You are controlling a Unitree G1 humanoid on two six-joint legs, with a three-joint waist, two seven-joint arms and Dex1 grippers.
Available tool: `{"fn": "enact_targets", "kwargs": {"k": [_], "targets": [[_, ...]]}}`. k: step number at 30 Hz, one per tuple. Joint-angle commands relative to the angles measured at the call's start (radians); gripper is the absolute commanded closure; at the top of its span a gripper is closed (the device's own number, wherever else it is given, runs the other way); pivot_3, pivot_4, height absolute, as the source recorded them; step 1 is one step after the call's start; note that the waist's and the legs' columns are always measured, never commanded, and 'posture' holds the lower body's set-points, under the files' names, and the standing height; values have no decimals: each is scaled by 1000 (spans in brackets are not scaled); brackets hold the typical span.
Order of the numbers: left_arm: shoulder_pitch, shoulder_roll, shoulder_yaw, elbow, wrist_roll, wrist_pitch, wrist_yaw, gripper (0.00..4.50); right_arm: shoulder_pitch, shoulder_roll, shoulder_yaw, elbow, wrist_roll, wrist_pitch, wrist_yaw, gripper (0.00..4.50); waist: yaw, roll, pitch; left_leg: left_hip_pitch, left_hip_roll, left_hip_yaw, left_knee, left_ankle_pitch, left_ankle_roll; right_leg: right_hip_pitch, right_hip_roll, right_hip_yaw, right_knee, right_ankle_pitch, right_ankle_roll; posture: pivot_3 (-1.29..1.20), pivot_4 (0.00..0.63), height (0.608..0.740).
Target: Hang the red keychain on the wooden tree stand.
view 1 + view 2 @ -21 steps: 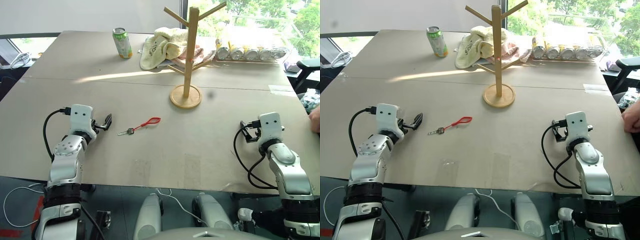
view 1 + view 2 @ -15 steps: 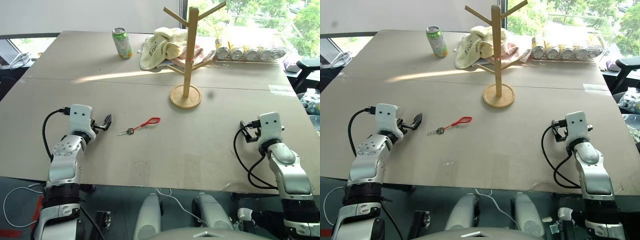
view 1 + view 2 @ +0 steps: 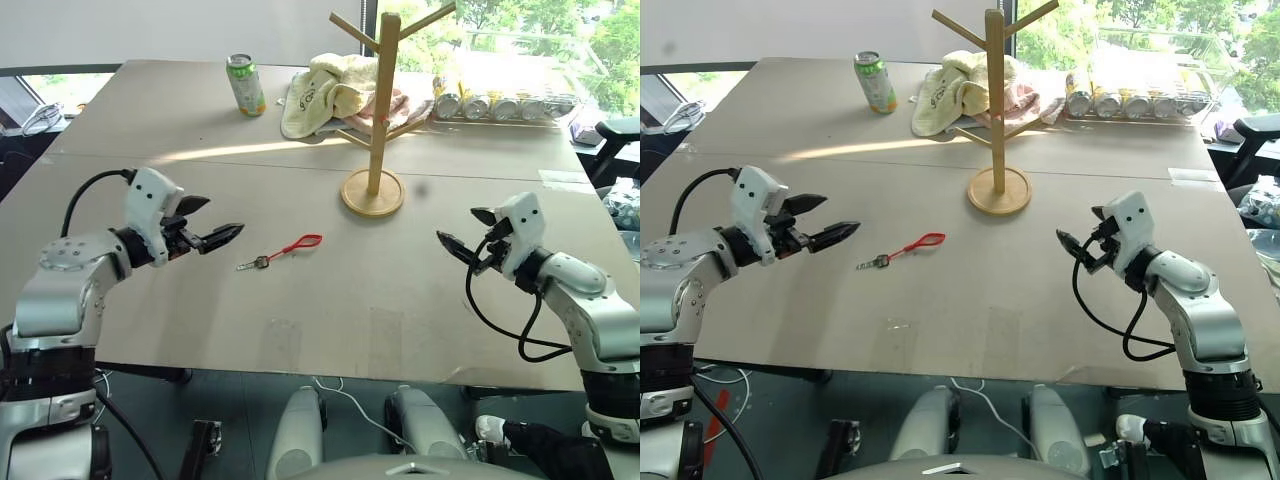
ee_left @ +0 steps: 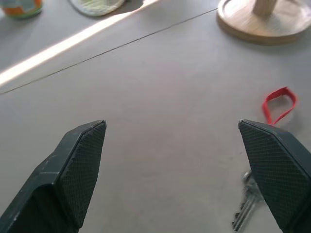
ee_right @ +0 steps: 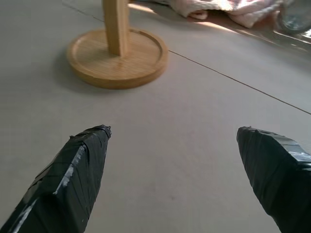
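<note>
Left gripper (image 3: 208, 222): fingers spread wide, empty, raised above table (image 3: 330, 300), aimed at red keychain (image 3: 281, 251). Right gripper (image 3: 462, 232): spread, empty.

Red keychain: flat on table, near side of wooden tree stand (image 3: 376, 110), apart from its base.

Handling estimate: light, cord limp, key rigid, low profile. Pinch at cord loop.

Containers: clear tray (image 3: 505, 105) behind stand holds a row of cans; green can (image 3: 244, 85) upright, far left of stand.

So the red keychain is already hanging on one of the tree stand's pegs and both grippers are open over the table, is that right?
Not quite. The red keychain lies flat on the table, in front of the wooden tree stand, as the left eye view shows. The left gripper and right gripper are indeed open over the table.
</note>
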Motion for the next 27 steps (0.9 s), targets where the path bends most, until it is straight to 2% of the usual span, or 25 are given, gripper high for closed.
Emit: {"fn": "enact_targets", "kwargs": {"k": [1,10,20,24,27], "targets": [[-96,31,-147,4,49,-39,-143,0,-56,-47,37,-126,137,103,120,49,2,0,0,0,0,0,0,0,0,0,0,0,0,0,0,0,150,732],[-231,-36,-315,249,180,-204,-270,0,-55,-61,68,-263,226,212,99,49,1,0,0,-1,0,-1,1,0,0,-1,1,-1,0,0,0,0,150,732],[-342,-124,-352,479,253,-334,-346,0,-25,-65,41,-330,264,251,37,49,2,-1,1,-1,0,-1,1,0,0,-1,1,-1,1,0,0,0,150,732],[-350,-138,-353,510,266,-358,-368,1187,-5,-72,36,-331,263,237,35,0,0,-1,0,-1,0,-1,1,0,0,-1,1,-1,1,0,0,0,150,732],[-342,-138,-357,515,272,-366,-383,2509,2,-76,35,-326,260,226,34,0,0,-1,0,-1,0,-1,1,0,0,-1,1,-1,1,0,0,0,150,732]]}}
